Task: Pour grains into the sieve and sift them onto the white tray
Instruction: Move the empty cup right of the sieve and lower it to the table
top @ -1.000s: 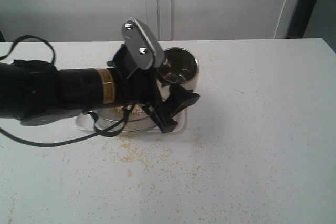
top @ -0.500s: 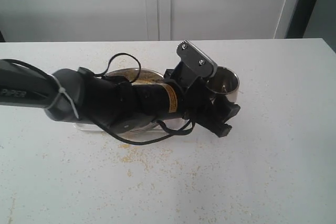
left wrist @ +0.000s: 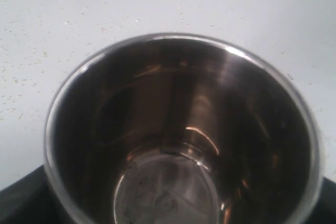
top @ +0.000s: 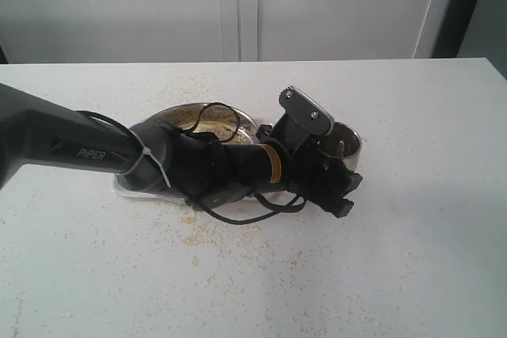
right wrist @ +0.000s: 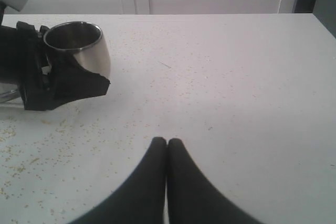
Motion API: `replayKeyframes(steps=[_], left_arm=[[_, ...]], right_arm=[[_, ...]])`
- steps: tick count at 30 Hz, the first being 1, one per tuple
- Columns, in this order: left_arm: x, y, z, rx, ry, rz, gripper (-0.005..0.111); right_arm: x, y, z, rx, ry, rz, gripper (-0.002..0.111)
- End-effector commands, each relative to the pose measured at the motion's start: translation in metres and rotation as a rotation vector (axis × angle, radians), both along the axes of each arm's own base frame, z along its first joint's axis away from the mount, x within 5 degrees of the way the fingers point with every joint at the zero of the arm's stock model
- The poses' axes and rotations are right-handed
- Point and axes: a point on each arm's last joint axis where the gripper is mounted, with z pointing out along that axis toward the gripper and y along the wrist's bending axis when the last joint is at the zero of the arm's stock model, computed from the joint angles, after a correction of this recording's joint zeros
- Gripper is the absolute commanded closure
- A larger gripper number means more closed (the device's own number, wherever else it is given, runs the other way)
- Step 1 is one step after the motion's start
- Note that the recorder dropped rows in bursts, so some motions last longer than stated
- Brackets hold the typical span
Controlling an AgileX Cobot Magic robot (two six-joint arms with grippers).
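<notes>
The steel cup (top: pixel 345 142) is held upright in the air to the right of the sieve, with my left gripper (top: pixel 333 170) shut on it. Its inside (left wrist: pixel 173 182) is bare, with no grains. The sieve (top: pixel 198 107) lies on the white tray (top: pixel 121 188), mostly hidden under my left arm. Yellow and whitish grains (top: pixel 212 123) lie in the sieve. In the right wrist view the cup (right wrist: pixel 79 45) and the left fingers (right wrist: pixel 79 85) sit far off, and my right gripper (right wrist: pixel 167 141) is shut and empty over bare table. The exterior view does not show the right gripper.
Loose yellow grains (top: pixel 207 231) are scattered on the white table (top: pixel 412 259) in front of the tray and around it. A black cable (top: pixel 238 210) loops under the left arm. White cabinet doors stand behind the table.
My left arm has swung right and down, carrying the cup from above the sieve to the right side of the tray. More of the sieve shows now.
</notes>
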Motion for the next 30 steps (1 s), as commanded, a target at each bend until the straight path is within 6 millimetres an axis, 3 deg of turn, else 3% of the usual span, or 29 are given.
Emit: replayKeyframes(steps=[1, 12, 23, 26, 30], left_arm=[[0.000, -0.004, -0.008, -0.014, 0.018, 0.000, 0.107], [0.000, -0.005, -0.014, -0.033, 0.050, 0.009, 0.107], [-0.001, -0.006, -0.033, -0.014, 0.085, 0.002, 0.105], [-0.001, -0.006, -0.034, -0.005, 0.075, -0.012, 0.091], [-0.001, -0.006, -0.034, -0.007, 0.083, -0.008, 0.059]], right_arm=[[0.000, -0.001, -0.001, 0.004, -0.007, -0.011, 0.108], [0.000, -0.001, -0.001, 0.004, -0.007, -0.011, 0.108], [0.000, -0.001, -0.001, 0.004, -0.007, -0.011, 0.108], [0.000, -0.001, -0.001, 0.004, -0.007, -0.011, 0.108], [0.000, -0.001, -0.001, 0.004, -0.007, -0.011, 0.108]])
